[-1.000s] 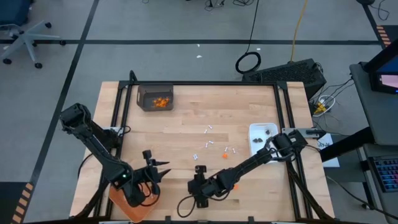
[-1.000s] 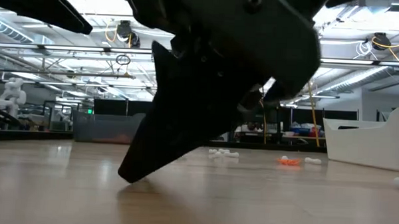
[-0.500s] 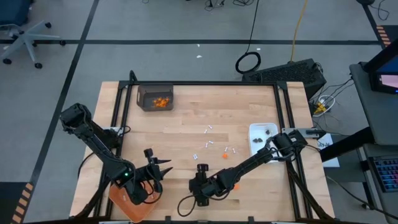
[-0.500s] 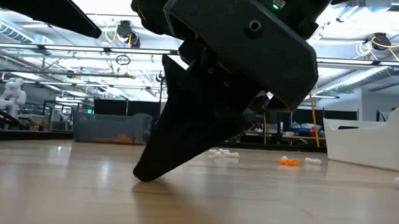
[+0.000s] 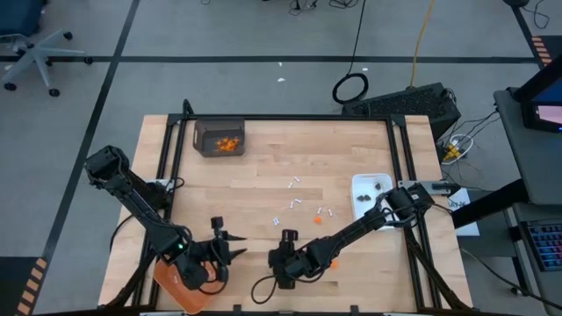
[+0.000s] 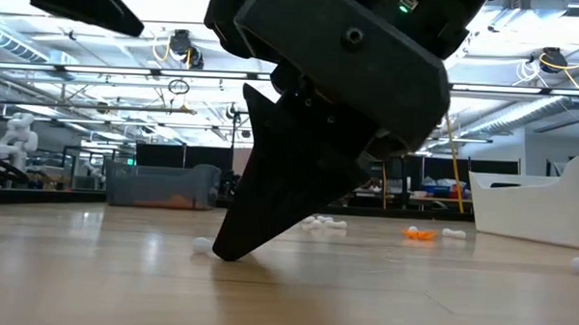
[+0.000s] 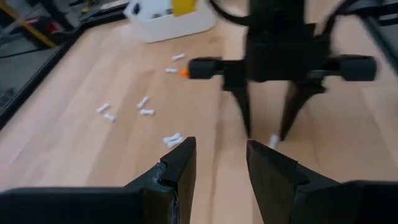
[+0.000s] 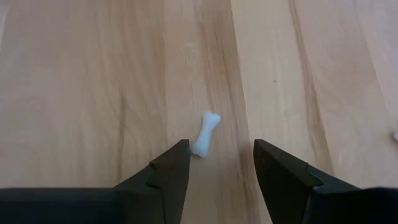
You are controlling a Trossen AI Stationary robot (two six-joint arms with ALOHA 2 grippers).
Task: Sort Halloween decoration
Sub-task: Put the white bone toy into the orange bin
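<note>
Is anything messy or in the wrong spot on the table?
Yes. Little white sticks and an orange bit lie scattered loose on the bare table, not in any container. One white stick lies alone right in front of the right claw, whose fingers are open.

A pale, blond wood grain is shown on the table [image 5: 263, 167], framed by black rails. White is seen on the small bone-shaped stick [image 8: 205, 134] and the scattered sticks [image 7: 144, 107], and orange on one bit [image 5: 317, 219] and the pieces in the dark bin [image 5: 218, 138]. The dish [image 5: 370, 185] is white, the tray [image 5: 171, 285] orange, both arms black.
</note>
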